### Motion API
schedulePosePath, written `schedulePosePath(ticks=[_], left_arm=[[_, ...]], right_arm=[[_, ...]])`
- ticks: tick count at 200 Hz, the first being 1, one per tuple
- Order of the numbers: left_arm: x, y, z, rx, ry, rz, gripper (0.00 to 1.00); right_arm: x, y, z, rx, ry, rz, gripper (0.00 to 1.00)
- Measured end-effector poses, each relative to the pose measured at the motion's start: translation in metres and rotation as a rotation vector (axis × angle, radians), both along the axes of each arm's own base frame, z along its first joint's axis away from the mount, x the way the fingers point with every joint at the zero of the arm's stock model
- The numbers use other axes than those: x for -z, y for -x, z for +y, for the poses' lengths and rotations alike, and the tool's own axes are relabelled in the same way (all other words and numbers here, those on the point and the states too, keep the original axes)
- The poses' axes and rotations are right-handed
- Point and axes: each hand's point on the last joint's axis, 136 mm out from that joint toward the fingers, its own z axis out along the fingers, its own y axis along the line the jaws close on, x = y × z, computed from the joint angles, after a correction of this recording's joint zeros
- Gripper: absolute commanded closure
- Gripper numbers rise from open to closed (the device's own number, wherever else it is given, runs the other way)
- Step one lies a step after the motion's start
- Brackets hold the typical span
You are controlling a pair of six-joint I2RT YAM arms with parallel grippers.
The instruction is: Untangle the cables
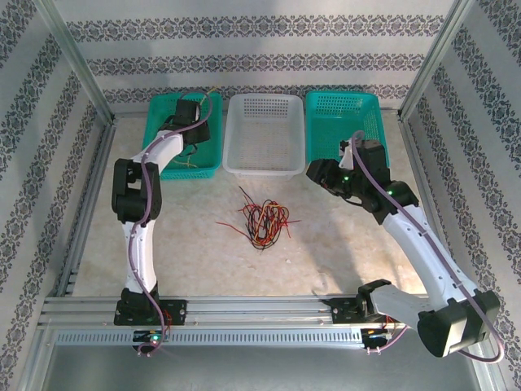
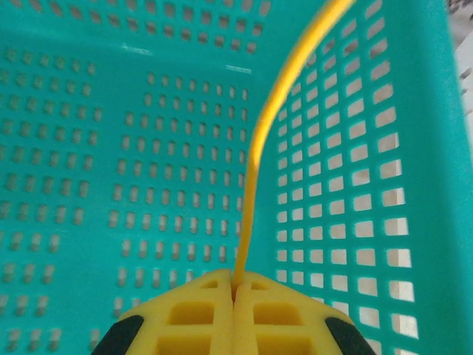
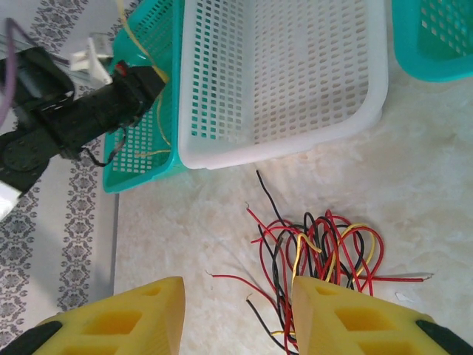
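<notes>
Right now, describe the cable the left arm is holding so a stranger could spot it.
Find the leftmost teal basket at the table's far edge, where the left arm reaches in. A single yellow cable rises from its shut jaws. Unlike the red, black and yellow tangle lying mid-table, it is one strand held up by jaws.

The left gripper is yellow foam with black corners. The yellow cable pinched in it matches that yellow, and behind it is a teal basket patterned with rows of small slots. The right gripper is the same yellow. Just ahead of it lies the tangle of cables, red, black and yellow, on a cream marbled table. Beyond that is a white latticed basket. The walls are white with grey ornamental stripes.
</notes>
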Motion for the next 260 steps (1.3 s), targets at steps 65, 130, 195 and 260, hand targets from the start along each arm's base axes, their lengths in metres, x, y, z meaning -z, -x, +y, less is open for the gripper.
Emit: schedulePosePath(ticks=[65, 130, 195, 260], left_arm=[[0.020, -0.001, -0.030, 0.064, 0.125, 0.061, 1.00], [0.022, 0.006, -0.054, 0.135, 0.170, 0.075, 1.00], [0.024, 0.008, -0.054, 0.144, 0.155, 0.084, 0.48], [-0.023, 0.024, -0.028, 0.059, 0.039, 0.014, 0.03]], right_arm=[[0.010, 0.006, -0.012, 0.029, 0.040, 0.025, 0.59], [0.019, 0.004, -0.030, 0.080, 0.074, 0.057, 0.60], [0.020, 0.004, -0.037, 0.089, 0.100, 0.064, 0.59], [0.037, 0.018, -0.015, -0.011, 0.323, 0.086, 0.20]])
